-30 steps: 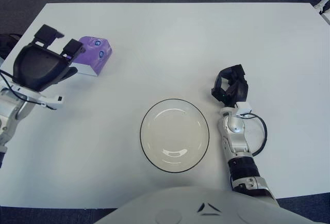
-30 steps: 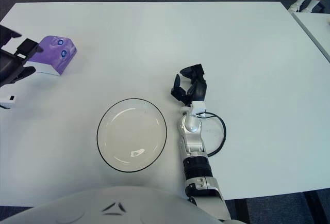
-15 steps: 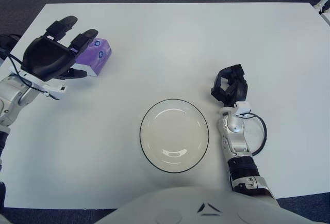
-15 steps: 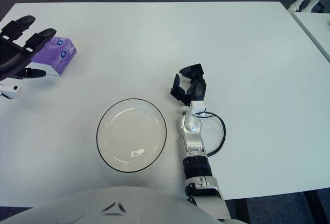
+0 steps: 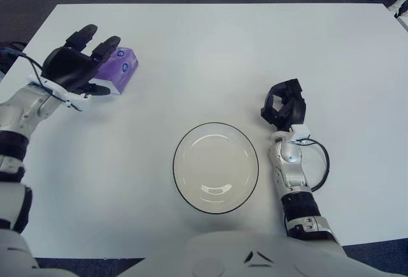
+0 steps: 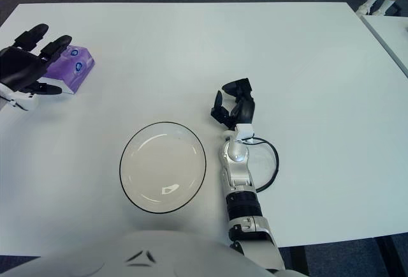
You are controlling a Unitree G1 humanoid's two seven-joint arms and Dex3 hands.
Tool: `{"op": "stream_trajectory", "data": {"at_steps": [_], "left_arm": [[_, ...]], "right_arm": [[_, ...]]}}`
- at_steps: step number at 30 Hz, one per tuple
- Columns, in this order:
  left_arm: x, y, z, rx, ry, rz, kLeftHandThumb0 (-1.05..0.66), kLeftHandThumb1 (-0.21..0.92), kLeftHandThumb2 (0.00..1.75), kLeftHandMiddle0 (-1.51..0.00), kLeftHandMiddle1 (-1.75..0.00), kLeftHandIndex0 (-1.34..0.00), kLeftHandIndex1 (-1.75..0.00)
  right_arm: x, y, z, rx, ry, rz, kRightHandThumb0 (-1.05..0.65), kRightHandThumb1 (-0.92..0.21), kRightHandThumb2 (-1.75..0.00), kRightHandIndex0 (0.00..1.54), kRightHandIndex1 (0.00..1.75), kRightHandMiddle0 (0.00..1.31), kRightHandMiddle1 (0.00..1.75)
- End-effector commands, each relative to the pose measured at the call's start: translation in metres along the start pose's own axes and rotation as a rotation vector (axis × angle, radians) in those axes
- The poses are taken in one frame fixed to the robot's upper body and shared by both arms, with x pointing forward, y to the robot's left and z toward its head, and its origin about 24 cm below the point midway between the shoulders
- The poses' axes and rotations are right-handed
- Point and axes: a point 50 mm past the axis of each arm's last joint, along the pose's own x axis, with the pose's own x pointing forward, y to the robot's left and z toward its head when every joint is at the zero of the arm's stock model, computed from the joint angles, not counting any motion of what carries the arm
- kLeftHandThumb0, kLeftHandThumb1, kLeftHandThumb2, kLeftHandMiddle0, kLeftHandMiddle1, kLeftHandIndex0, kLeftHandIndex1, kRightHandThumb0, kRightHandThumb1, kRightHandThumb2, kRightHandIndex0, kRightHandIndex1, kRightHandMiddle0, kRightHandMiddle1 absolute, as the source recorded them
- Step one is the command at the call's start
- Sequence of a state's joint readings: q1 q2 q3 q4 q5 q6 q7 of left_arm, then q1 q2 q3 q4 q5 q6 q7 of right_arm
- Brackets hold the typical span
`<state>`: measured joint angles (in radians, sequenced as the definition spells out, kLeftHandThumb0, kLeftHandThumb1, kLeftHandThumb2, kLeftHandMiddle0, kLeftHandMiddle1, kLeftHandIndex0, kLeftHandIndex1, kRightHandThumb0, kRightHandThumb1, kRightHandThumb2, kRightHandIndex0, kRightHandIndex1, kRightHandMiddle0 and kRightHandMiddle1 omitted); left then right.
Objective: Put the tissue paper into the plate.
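Since a second ago my left hand (image 5: 75, 67) has come down and forward onto the tissue paper (image 5: 118, 69). Its fingers (image 5: 81, 34) are now spread wide and straight, pointing away from me, where earlier they were hooked above the pack. They hold nothing. One of them reaches over the pack's far-left corner, another is clear to its left, and the thumb lies along its near side. I cannot tell whether the palm is touching the wrapper or just over it.

The tissue paper is a small purple pack with a white underside. It sits at the far left of the worktop, in the same place as before, partly covered by my left hand. It is well apart from the plate (image 5: 215, 166).

The plate is a clear, round dish with a dark rim. It stands at the near centre of the worktop, unmoved.

My right hand (image 5: 284, 108) shows just right of the plate's far edge. Its fingers are curled in and hold nothing, as they were a second ago. A black cable (image 5: 319, 162) loops out beside its forearm.
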<state>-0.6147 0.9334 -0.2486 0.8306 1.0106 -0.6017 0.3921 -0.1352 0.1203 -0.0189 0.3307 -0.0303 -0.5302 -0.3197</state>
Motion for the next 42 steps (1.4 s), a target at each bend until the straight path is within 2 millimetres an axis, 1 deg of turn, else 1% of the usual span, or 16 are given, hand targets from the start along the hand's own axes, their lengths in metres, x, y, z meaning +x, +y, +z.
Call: {"op": "stream_trajectory", "data": {"at_steps": [1,13,25,35,42], "left_arm": [[0.004,-0.004,-0.002,0.008,-0.012,-0.014,-1.05,0.77,0.40,0.00,0.00,0.00,0.00],[0.009,-0.012,-0.002,0.032,-0.039,-0.092,-1.05,0.76,0.34,0.00,0.00,0.00,0.00],[0.024,-0.005,-0.004,0.073,-0.026,-0.146,-1.05,0.75,0.32,0.00,0.00,0.00,0.00],[0.031,-0.003,0.003,0.112,-0.083,-0.146,-1.05,0.78,0.32,0.00,0.00,0.00,0.00],[0.041,-0.002,0.014,0.172,-0.144,-0.163,-1.05,0.79,0.32,0.00,0.00,0.00,0.00]], "right_arm": [[-0.051,-0.014,-0.052,-0.003,0.295,-0.099,-0.41,-0.56,-1.02,0.67,1.65,0.42,1.75],[-0.052,-0.015,-0.051,-0.007,0.290,-0.101,-0.41,-0.56,-1.01,0.67,1.64,0.42,1.75],[-0.053,-0.017,-0.052,-0.018,0.294,-0.109,-0.41,-0.56,-1.01,0.68,1.64,0.42,1.75],[-0.054,-0.018,-0.052,-0.018,0.298,-0.120,-0.41,-0.56,-1.02,0.68,1.64,0.42,1.75],[-0.055,-0.018,-0.051,-0.015,0.293,-0.130,-0.41,-0.56,-1.02,0.68,1.64,0.42,1.75]]}}
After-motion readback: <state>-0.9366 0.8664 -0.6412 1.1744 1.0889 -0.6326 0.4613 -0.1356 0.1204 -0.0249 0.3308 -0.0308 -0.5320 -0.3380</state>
